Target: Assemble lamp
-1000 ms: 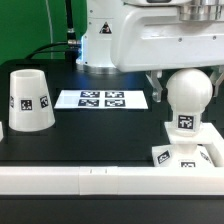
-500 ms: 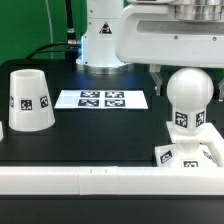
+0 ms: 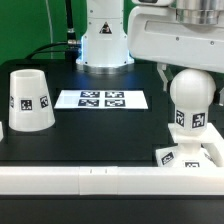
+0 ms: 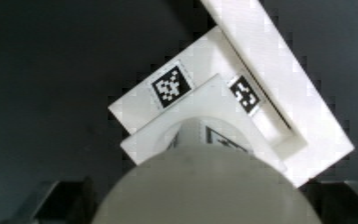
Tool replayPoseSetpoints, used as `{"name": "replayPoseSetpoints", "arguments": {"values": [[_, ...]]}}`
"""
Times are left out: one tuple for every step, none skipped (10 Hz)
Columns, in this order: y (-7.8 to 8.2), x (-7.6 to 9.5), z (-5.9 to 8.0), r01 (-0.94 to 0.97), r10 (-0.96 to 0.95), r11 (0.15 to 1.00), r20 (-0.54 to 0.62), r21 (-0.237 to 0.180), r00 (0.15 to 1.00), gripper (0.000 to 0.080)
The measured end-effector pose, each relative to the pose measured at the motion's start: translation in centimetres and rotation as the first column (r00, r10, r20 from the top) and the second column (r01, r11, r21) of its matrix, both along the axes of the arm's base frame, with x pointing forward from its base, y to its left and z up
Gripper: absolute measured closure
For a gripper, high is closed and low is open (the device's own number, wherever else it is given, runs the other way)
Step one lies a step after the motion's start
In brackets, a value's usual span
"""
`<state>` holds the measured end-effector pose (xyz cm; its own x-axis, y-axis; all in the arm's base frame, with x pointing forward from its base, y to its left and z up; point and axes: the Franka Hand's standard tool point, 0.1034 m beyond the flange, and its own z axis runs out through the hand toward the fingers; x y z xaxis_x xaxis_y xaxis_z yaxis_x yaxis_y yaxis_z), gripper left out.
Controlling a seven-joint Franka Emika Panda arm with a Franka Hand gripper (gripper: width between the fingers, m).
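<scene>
White plastic bulb post [image 3: 189,105] stands upright between the open fingers, on the square base [image 3: 189,154] at the exterior view's right. Step in hand is judged to be seating the bulb. Gripping and turning are called for next (shade [image 3: 30,99] stands well apart on the tabletop [image 3: 100,130]).

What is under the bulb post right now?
The white round-topped bulb post stands on the flat square white base, whose tagged corners show. The gripper's jaws are in view.
</scene>
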<state>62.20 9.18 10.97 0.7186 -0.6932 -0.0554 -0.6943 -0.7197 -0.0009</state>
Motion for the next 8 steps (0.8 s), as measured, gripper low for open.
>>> {"name": "replayPoseSetpoints", "arguments": {"values": [[0.1,0.0,0.0,-0.001,0.001,1.000,0.001,0.002,1.000,0.0119],[0.1,0.0,0.1,-0.040,0.040,0.999,0.002,0.003,0.999,0.0119],[0.0,0.1,0.4,-0.139,0.138,0.990,0.008,0.007,0.990,0.0106],[0.1,0.1,0.6,-0.210,0.210,0.978,0.017,0.008,0.978,0.0106],[0.0,0.1,0.7,-0.309,0.309,0.951,0.025,0.010,0.951,0.0101],[-0.1,0.2,0.8,-0.429,0.428,0.903,0.034,0.010,0.903,0.0101],[-0.1,0.2,1.0,-0.529,0.528,0.848,0.042,0.009,0.848,0.0101],[0.0,0.3,1.1,-0.619,0.618,0.785,0.050,0.007,0.785,0.0101]]}}
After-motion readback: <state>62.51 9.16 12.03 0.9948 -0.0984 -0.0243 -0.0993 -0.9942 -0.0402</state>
